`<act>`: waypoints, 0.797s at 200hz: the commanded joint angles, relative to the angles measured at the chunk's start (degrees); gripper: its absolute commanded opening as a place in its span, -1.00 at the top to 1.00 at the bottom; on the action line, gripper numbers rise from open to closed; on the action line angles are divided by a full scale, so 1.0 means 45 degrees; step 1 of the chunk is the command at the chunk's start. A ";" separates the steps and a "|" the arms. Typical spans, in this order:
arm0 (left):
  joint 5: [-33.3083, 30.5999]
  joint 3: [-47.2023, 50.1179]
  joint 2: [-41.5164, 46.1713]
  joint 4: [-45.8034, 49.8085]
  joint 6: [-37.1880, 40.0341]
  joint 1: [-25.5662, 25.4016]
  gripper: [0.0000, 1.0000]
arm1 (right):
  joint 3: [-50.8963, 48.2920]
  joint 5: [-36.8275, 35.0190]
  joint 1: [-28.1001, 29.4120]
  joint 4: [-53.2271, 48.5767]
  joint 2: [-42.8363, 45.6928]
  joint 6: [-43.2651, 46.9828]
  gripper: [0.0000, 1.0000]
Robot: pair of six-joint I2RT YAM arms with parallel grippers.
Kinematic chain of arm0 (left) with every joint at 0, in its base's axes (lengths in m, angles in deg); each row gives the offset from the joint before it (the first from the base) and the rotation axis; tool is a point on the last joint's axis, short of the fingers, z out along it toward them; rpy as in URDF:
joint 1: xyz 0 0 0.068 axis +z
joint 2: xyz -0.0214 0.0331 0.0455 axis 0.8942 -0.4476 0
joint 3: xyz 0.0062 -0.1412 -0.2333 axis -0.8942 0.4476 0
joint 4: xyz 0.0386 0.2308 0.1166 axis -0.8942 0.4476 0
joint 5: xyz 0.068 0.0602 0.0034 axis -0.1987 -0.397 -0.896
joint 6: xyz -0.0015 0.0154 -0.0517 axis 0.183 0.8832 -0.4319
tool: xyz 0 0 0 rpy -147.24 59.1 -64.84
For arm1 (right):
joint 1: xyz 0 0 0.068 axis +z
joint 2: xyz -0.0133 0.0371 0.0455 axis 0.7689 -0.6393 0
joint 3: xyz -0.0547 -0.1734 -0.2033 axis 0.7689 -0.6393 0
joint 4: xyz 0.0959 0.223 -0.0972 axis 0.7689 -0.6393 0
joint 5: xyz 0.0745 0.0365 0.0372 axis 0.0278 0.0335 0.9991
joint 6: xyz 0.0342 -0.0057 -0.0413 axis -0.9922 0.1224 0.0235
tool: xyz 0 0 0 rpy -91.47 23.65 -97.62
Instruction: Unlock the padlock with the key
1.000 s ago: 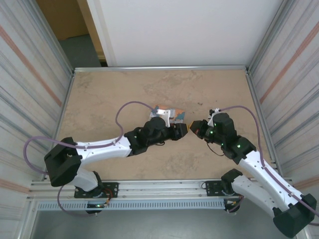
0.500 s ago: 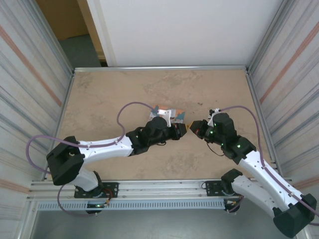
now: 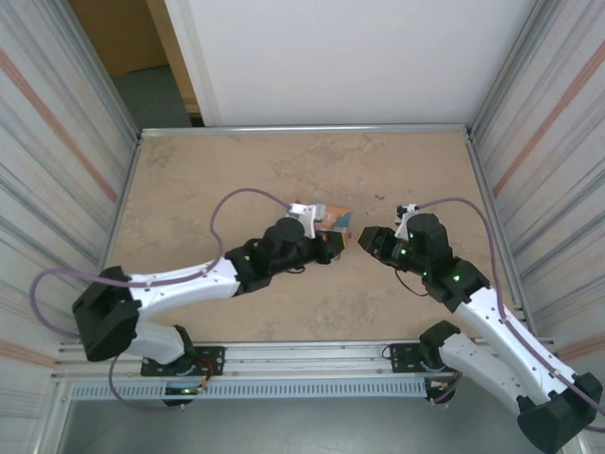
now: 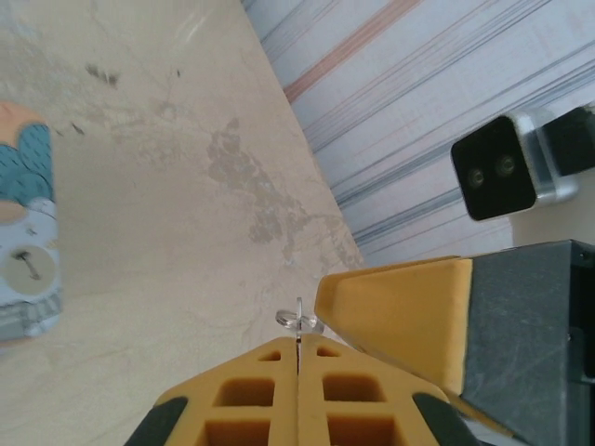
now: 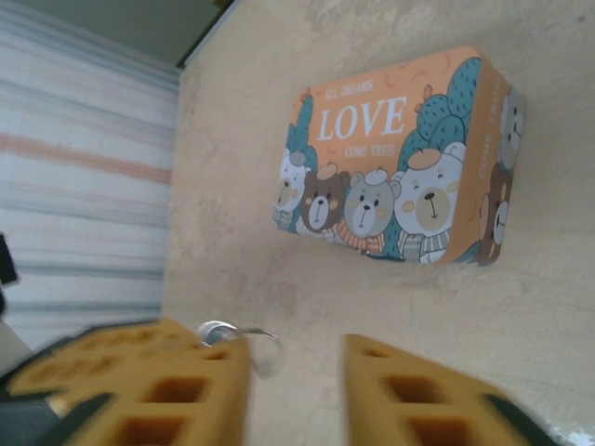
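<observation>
My left gripper is shut on a thin silver key; its small ring sticks out past the yellow fingertips. From above, the left gripper sits mid-table, tip to tip with my right gripper. My right gripper is open, and the key's ring lies against its left finger. One yellow finger of the right gripper stands just right of the key in the left wrist view. I cannot pick out the padlock itself.
A printed tin box with bears and the word LOVE lies on the table just behind both grippers, and its top is visible from above. Metal rails edge the table. Striped walls stand on both sides.
The left arm's elbow has swung to the left and its wrist has shifted a little toward the box. The right gripper has edged up. The two tips stay close together.
</observation>
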 commanded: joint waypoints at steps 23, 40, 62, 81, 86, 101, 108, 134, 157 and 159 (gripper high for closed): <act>0.3006 0.0364 0.2966 0.2933 0.2912 0.1907 1.00 | 0.1176 0.4091 -0.1816 -0.0596 -0.0236 0.3400 -0.04; 0.4570 0.0297 0.3987 0.4549 0.3876 0.3013 1.00 | 0.1523 0.5702 -0.2352 -0.0684 -0.0445 0.4536 -0.13; 0.6383 0.0096 0.5115 0.6643 0.5063 0.4476 1.00 | 0.1906 0.6893 -0.2478 -0.0645 -0.0624 0.5650 -0.29; 0.7663 -0.0084 0.5810 0.7973 0.6169 0.5386 1.00 | 0.1957 0.7779 -0.2366 -0.0084 -0.0686 0.6049 -0.42; 0.7999 -0.0141 0.5929 0.8250 0.6478 0.5537 1.00 | 0.1934 0.7910 -0.2297 0.0077 -0.0705 0.6140 -0.45; 0.8582 -0.0398 0.6134 0.9038 0.7304 0.5656 1.00 | 0.1999 0.8078 -0.1960 0.0457 -0.0792 0.6273 -0.52; 0.8827 -0.0543 0.6123 0.9346 0.7654 0.5661 1.00 | 0.2078 0.8069 -0.1728 0.0558 -0.0866 0.6328 -0.54; 0.9362 -0.1246 0.5945 1.0601 0.8726 0.5656 1.00 | 0.2568 0.8010 -0.0671 0.0503 -0.1406 0.6626 -0.55; 0.9665 -0.1856 0.5626 1.1552 0.9566 0.5656 1.00 | 0.2867 0.7982 0.0115 0.0564 -0.1953 0.6743 -0.44; 0.9712 -0.1911 0.5598 1.1644 0.9634 0.5656 1.00 | 0.2884 0.7969 0.0184 0.0579 -0.1990 0.6744 -0.43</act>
